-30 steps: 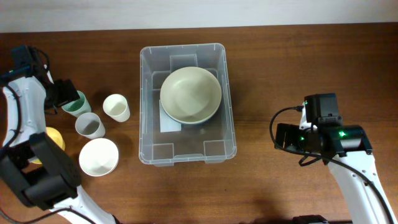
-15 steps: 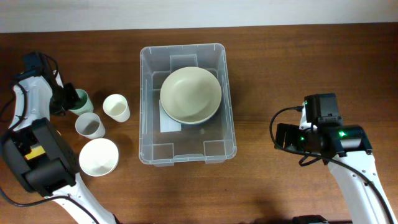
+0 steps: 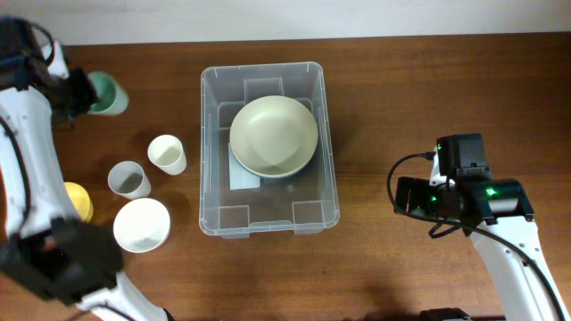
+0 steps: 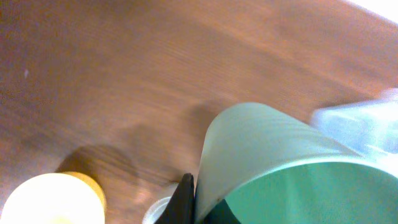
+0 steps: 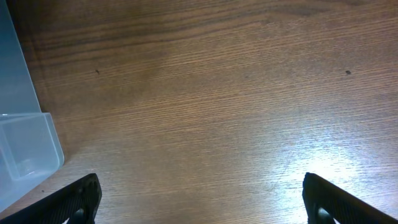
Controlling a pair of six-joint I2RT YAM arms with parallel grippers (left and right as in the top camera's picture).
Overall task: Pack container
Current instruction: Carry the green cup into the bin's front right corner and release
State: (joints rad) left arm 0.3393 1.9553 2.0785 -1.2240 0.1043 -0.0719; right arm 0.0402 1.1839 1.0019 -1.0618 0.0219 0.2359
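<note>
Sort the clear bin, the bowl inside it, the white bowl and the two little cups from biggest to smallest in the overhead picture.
1. container
2. pale bowl inside it
3. white bowl
4. white cup and grey cup: too alike to rank

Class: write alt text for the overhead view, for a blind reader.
The left gripper holds a mint green cup at far left. A large clear rectangular plastic container at centre holds a pale round bowl; the right gripper hovers to its right.
</note>
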